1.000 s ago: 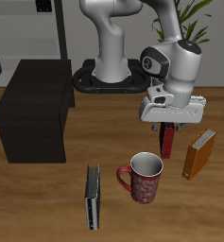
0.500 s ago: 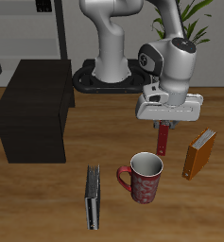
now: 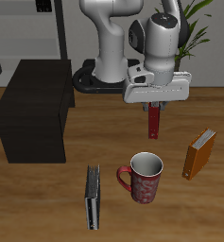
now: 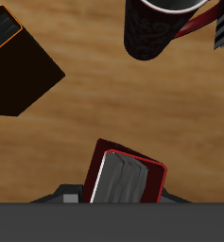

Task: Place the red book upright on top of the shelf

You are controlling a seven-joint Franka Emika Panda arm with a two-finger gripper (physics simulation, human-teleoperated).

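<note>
- The gripper [image 3: 153, 102] is squeezing the top of the red book [image 3: 153, 120], and the book is hanging straight down from it, up in the air above the table [image 3: 47, 203].
- In the wrist view the red book [image 4: 126, 176] is sitting snug between the fingers — its top edge is showing, and the mug [image 4: 163, 26] is off at the top of the view.
- The book is hanging over the bare wood behind the mug [image 3: 144, 176], well apart from the orange-brown book [image 3: 198, 153] and from the dark book [image 3: 92, 195] lying nearer the front edge.
- The shelf [image 3: 33, 109] is a low black box well off to one side, with a flat top (nothing is sitting on it).
- To do this step well, I think the arm should be carrying the book across high enough to clear the shelf's edge — no bumping.
- It should be keeping the book straight up and down the whole way, not letting it swing.
- Then it should be going down slowly over the middle of the top, and letting go only when the bottom edge is touching flat, because a thin book tips over easily.
</note>
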